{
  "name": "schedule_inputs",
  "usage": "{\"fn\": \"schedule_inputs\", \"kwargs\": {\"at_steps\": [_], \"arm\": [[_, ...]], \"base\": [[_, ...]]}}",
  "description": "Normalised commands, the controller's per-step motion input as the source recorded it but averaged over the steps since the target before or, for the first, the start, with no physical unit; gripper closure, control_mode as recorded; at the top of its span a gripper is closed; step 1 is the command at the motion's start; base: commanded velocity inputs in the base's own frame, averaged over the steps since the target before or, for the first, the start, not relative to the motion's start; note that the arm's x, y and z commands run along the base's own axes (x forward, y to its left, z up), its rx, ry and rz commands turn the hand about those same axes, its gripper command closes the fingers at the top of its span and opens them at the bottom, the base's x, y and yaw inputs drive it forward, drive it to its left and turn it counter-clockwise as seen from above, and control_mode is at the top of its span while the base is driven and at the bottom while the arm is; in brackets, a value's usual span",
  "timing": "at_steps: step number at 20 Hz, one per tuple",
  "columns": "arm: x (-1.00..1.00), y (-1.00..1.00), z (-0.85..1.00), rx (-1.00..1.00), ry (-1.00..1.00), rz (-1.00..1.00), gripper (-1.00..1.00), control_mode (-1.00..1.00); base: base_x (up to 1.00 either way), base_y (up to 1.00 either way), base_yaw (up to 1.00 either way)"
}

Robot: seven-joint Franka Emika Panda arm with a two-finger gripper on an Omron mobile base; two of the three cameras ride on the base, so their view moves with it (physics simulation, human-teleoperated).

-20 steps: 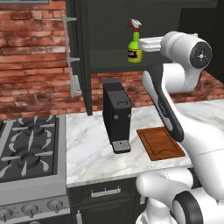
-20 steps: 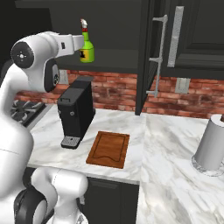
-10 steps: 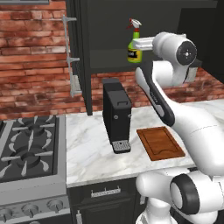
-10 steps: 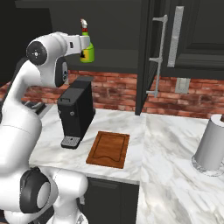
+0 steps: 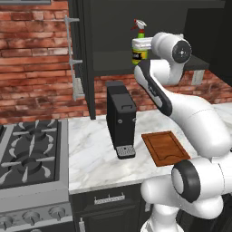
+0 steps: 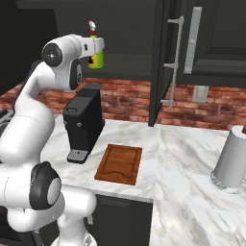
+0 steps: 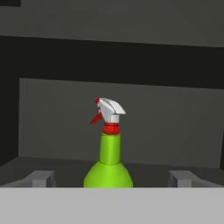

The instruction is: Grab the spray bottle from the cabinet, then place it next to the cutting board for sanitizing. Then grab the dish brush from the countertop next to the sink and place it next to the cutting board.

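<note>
The lime-green spray bottle (image 7: 109,159) with its red and white nozzle stands upright on the dark shelf of the black cabinet (image 5: 113,61). My gripper (image 7: 111,178) is open at shelf height, its fingers still short of the bottle, which stands ahead between their lines. From the base cameras the white hand (image 5: 144,44) overlaps the bottle (image 5: 136,55), with the nozzle sticking up above it (image 6: 92,27). The reddish-brown cutting board (image 5: 165,147) lies on the marble countertop (image 5: 90,152) below, right of the coffee machine. The dish brush and the sink are out of view.
A black coffee machine (image 5: 120,118) stands under the shelf, left of the board. The open cabinet door with its silver handle (image 6: 175,62) hangs right of the arm. A stove (image 5: 29,158) is at the left and a grey cylinder (image 6: 231,158) at the far right of the counter.
The arm has unfolded forward and the hand has advanced to the shelf, so its fingers are now nearer the bottle but have not yet reached it. The bottle itself has not moved.
</note>
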Motion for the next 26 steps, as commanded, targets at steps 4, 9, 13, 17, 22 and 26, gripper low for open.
{"fn": "schedule_inputs", "kwargs": {"at_steps": [4,9,13,17,22,26], "arm": [[0.51,0.00,-0.03,0.00,0.00,0.00,-1.00,-1.00],[0.52,0.00,-0.03,0.00,0.03,0.00,-1.00,-1.00],[0.47,0.01,-0.07,0.00,0.00,0.00,-1.00,-1.00],[0.39,0.02,-0.05,0.00,0.00,0.00,-1.00,-1.00],[0.33,0.03,-0.03,0.00,0.00,0.00,-1.00,-1.00],[0.24,0.08,-0.05,0.00,0.00,0.00,1.00,-1.00]], "base": [[0.00,0.00,0.00],[0.00,0.00,0.00],[0.00,0.00,0.00],[0.00,0.00,0.00],[0.00,0.00,0.00],[0.00,0.00,0.00]]}}
